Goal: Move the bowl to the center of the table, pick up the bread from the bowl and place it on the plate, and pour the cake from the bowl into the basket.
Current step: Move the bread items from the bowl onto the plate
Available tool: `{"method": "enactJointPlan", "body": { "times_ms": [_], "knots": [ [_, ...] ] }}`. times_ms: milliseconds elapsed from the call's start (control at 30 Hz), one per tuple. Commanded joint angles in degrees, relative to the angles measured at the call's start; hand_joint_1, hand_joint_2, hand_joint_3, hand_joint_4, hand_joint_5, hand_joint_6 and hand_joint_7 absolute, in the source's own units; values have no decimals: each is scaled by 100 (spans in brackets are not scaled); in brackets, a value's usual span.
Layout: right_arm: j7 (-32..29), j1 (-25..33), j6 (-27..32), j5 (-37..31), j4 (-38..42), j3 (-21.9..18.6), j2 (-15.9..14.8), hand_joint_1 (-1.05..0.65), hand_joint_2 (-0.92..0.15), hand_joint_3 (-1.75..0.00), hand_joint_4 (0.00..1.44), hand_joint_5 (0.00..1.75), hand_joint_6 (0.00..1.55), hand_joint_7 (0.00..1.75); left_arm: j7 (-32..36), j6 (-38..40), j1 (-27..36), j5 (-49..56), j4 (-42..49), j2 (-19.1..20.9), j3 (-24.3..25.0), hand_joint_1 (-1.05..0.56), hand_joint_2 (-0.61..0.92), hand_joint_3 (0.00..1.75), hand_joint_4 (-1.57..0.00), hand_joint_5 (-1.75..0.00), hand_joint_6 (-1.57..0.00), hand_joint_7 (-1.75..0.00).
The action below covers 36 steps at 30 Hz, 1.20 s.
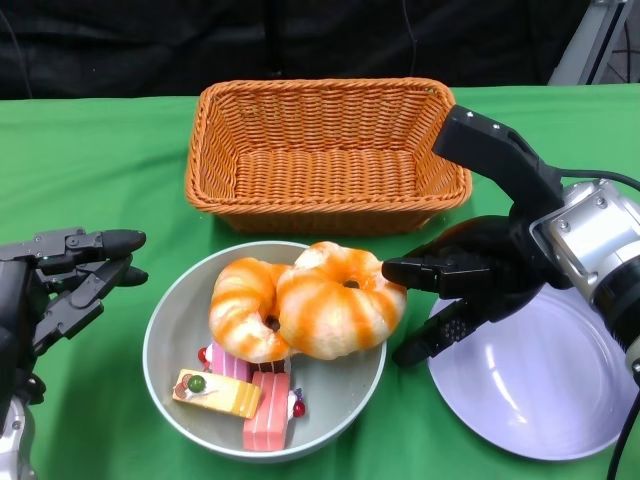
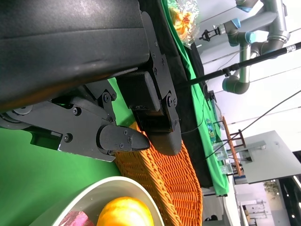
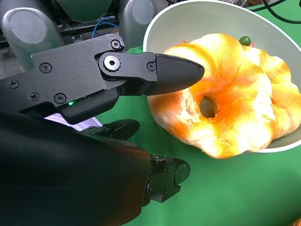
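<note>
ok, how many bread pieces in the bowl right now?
2. Left bread and right bread sit side by side, touching, in the bowl, above the cakes. Nothing suggests more hidden.

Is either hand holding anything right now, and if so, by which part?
Nothing is held. The right hand has its fingers apart beside the nearer bread in the bowl, not closed on it. The left hand is closed, clear of the bowl.

Robotics lab: industrial robot arm (image 2: 244,37) behind green-clothed table (image 1: 100,180), black backdrop.
</note>
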Motion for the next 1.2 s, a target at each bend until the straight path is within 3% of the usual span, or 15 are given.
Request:
{"method": "enactJointPlan", "body": {
  "times_ms": [33, 533, 733, 1000, 1067, 1167, 1200],
  "knots": [
    [25, -48, -61, -53, 16, -15, -34, -99, -92, -51, 42, 0, 0, 0, -8, -79, -70, -23, 53, 61, 15, -11, 92, 28, -100, -77, -128, -3],
    [28, -156, 85, -83, 151, 22, 103, -97, -92, -50, 54, 6, 0, 0, 2, -109, -84, 27, 135, 99, -17, -12, 92, 26, -101, -76, -128, -2],
    [-207, -246, 486, -11, 292, -156, 228, -87, -92, -42, 56, 6, 5, 2, 93, -143, -75, 125, 144, 129, -57, -12, 92, 25, -100, -75, -127, -2],
    [-1014, -208, 1050, 56, 151, -498, 401, -65, -92, -20, 72, 11, 26, 7, 53, -137, -78, 99, 150, 106, -25, -11, 92, 25, -101, -75, -128, -2],
    [-1263, -160, 1079, 74, 107, -591, 444, -56, -92, -10, 84, 15, 44, 11, 49, -143, -81, 102, 161, 111, -24, -11, 92, 25, -100, -75, -128, -2],
    [-1521, -119, 1146, 119, 65, -726, 491, -54, -92, -7, 87, 16, 49, 12, 61, -159, -81, 118, 169, 116, -27, -11, 92, 25, -100, -75, -128, -2],
    [-1657, -100, 1186, 145, 49, -808, 517, -45, -92, -5, 95, 19, 54, 12, 70, -170, -81, 129, 173, 119, -30, -12, 92, 25, -100, -75, -127, -2]
  ]
}}
